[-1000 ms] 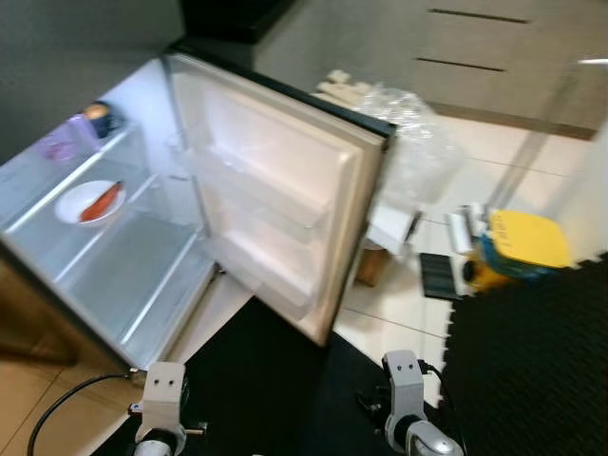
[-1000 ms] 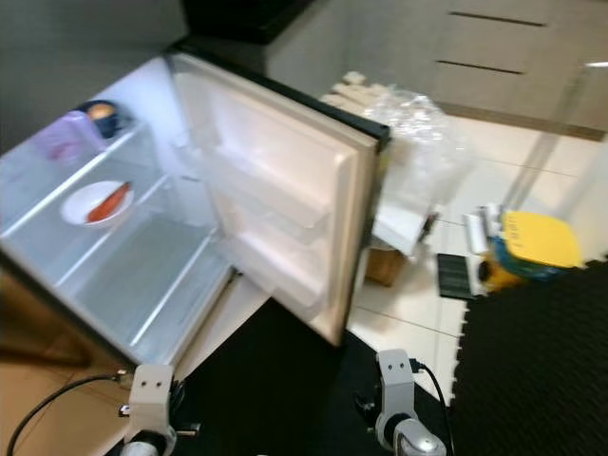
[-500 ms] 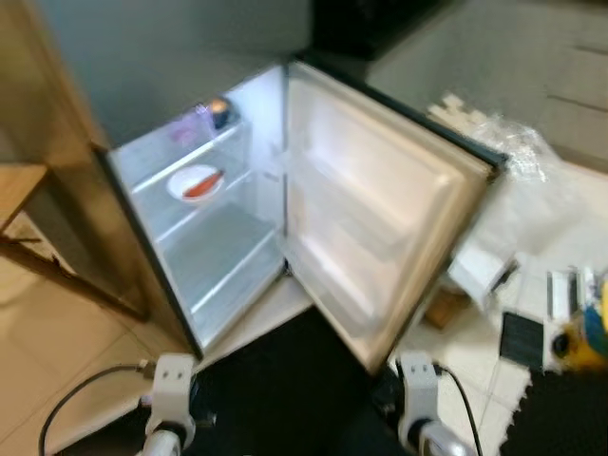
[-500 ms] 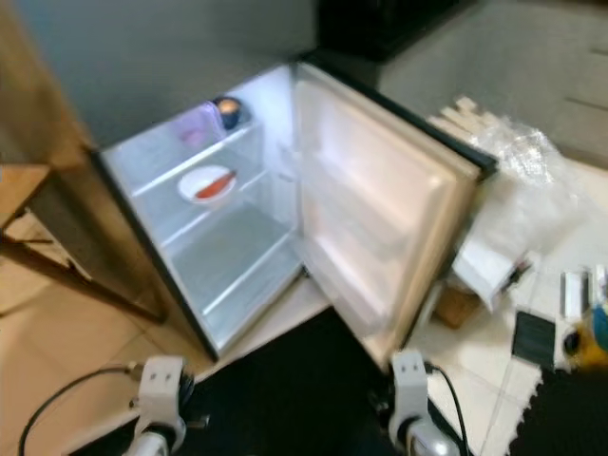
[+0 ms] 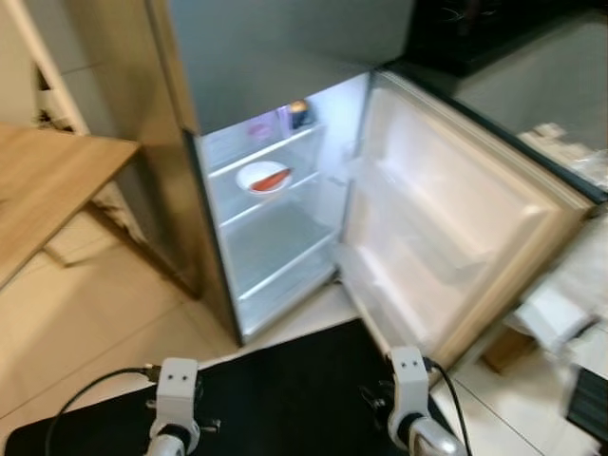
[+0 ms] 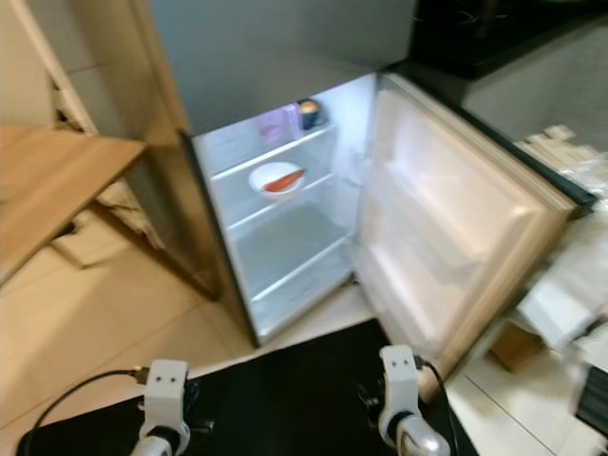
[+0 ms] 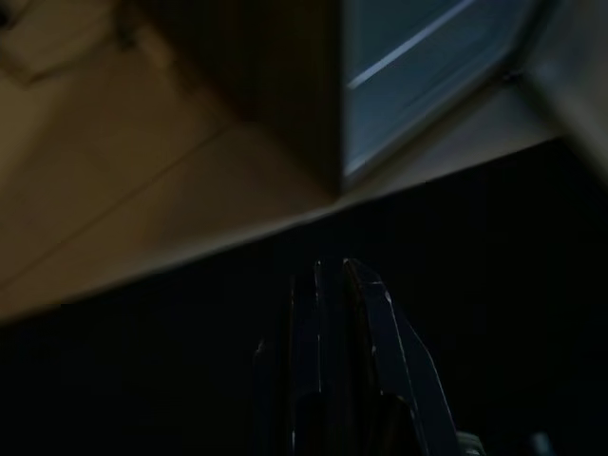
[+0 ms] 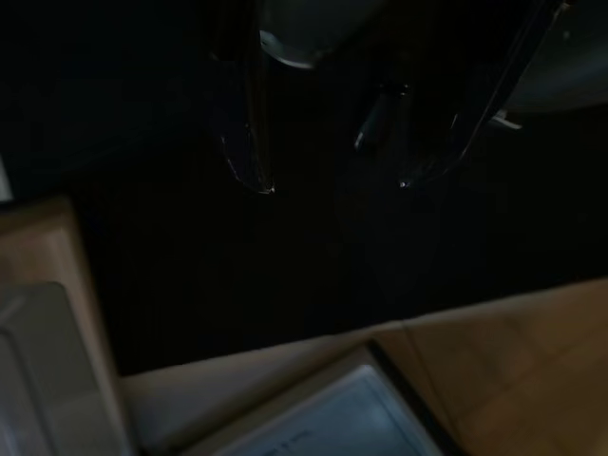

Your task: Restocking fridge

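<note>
Jaws hang idle (left closed, right apart) before open fridge [image 5: 285,237].

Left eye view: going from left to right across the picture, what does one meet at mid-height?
Wooden table → fridge side wall → white plate with something red on it on a fridge shelf → open fridge door → white box on the tiled floor.

The open fridge [image 5: 285,218] is seen from above by both head views. Mat [image 7: 190,313] and fridge base are shared, close-up, by both wrist views.
</note>
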`<state>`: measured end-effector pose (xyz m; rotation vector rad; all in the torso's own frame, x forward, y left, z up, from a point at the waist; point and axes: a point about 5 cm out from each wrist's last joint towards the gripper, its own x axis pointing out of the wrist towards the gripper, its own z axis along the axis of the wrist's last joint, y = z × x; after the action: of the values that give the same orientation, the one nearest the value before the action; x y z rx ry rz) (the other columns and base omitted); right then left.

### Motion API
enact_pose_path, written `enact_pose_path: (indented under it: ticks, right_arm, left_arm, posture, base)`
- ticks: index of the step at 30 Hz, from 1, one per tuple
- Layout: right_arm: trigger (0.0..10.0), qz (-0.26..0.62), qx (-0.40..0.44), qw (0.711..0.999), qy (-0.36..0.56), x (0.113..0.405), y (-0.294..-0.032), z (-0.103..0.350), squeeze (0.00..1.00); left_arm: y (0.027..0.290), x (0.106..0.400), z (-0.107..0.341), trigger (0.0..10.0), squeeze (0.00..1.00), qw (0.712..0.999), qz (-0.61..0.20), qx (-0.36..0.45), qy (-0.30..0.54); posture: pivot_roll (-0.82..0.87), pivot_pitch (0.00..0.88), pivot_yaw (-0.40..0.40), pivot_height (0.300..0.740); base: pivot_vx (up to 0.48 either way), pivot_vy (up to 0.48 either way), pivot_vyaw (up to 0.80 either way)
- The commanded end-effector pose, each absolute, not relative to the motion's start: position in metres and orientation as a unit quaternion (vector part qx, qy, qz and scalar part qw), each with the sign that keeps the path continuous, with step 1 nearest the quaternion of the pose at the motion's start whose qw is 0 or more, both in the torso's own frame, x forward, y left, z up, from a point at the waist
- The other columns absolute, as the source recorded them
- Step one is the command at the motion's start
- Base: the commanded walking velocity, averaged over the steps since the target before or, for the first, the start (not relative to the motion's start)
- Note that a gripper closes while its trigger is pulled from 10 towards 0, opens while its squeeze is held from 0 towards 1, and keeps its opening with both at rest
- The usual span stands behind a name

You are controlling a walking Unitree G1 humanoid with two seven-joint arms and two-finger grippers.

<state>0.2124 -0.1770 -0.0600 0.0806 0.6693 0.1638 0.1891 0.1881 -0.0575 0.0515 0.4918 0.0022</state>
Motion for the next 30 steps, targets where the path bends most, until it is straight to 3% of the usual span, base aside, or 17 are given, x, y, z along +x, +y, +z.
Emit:
enact_pose_path:
  ticks: [1,11,30]
  right_arm:
    - [10.0,0.065,0.05,0.938,0.338,0.2087,-0.1783,-0.063,0.0]
    - [10.0,0.073,0.044,0.936,0.341,0.2081,-0.178,-0.0634,0.0]
    - [10.0,0.07,0.044,0.936,0.342,0.2072,-0.1791,-0.0638,0.0]
  left_arm:
    - [0.1884,0.1896,-0.0578,10.0,0.0,0.969,-0.003,0.026,0.247]
    - [0.1878,0.1906,-0.0576,10.0,0.0,0.969,0.002,0.022,0.247]
    - [0.1833,0.1983,-0.0551,10.0,0.0,0.97,0.003,0.01,0.244]
  posture:
    - [-0.09,0.1,0.001,0.716]
    - [-0.09,0.103,0.001,0.716]
    - [-0.1,0.114,0.001,0.716]
  base:
    - [0.0,0.0,0.0]
    - [0.0,-0.049,0.0]
    - [0.0,-0.372,0.0]
